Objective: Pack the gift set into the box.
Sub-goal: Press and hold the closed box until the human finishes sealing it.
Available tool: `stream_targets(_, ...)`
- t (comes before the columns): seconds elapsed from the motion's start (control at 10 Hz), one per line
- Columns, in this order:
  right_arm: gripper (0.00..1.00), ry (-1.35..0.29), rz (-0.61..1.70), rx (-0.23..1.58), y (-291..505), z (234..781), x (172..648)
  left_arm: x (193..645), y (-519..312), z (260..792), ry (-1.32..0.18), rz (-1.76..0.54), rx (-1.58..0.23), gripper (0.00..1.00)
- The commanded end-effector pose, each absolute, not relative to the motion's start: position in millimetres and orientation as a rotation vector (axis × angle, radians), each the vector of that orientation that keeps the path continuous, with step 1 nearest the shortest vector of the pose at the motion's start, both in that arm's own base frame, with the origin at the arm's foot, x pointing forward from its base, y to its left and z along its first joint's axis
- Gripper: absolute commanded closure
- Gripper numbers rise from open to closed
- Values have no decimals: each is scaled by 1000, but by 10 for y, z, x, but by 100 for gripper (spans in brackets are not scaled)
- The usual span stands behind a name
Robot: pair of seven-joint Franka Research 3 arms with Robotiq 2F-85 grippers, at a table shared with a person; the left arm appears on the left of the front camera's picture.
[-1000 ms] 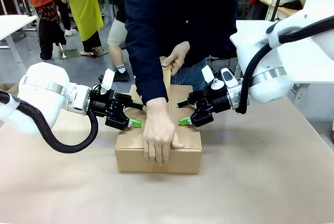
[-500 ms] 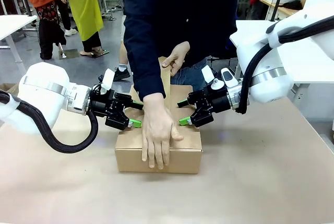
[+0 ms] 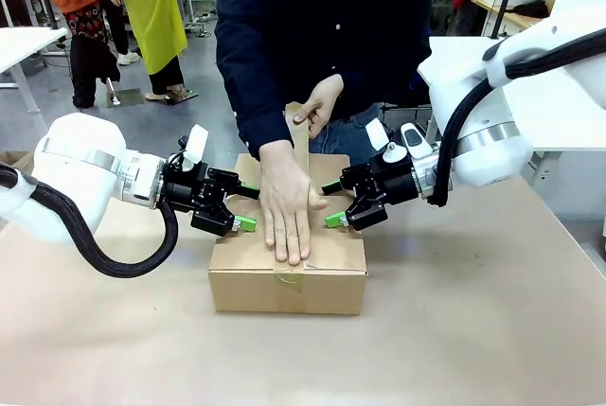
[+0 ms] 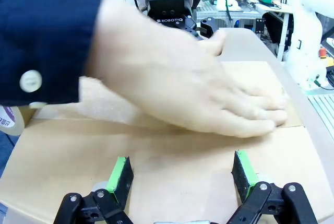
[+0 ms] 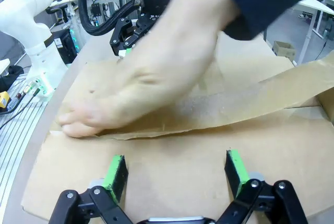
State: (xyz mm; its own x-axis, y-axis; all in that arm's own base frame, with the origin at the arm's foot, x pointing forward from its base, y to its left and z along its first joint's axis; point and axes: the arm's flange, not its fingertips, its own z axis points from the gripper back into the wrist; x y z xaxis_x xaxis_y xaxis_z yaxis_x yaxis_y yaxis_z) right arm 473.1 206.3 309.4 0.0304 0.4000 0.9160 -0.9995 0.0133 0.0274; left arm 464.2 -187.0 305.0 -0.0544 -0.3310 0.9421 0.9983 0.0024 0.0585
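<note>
Plain brown corrugated cardboard box (image 3: 287,264): table centre, flaps shut. Person's hand (image 3: 287,210) presses brown paper tape strip (image 3: 301,138) along top seam. Left gripper (image 3: 242,207), right gripper (image 3: 330,204): jaws wide apart, empty, resting on box top at either side.

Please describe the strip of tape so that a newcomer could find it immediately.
On the tan table stands a closed brown box. Along its middle seam runs a brown paper tape strip, pressed down by one hand and rising to the person's other hand. Nothing else here is a long band.
</note>
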Motion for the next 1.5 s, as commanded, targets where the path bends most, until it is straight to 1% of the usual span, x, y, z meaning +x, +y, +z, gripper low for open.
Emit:
stream_targets(0.0, 0, -885, 1351, 907, 2060, 3086, 4725, 4627, -1868, 3027, -1008, -1376, -919, 0)
stream_targets(1.4, 0, -885, 1351, 907, 2060, 3086, 4725, 4627, -1868, 3027, -1008, -1376, -919, 0)
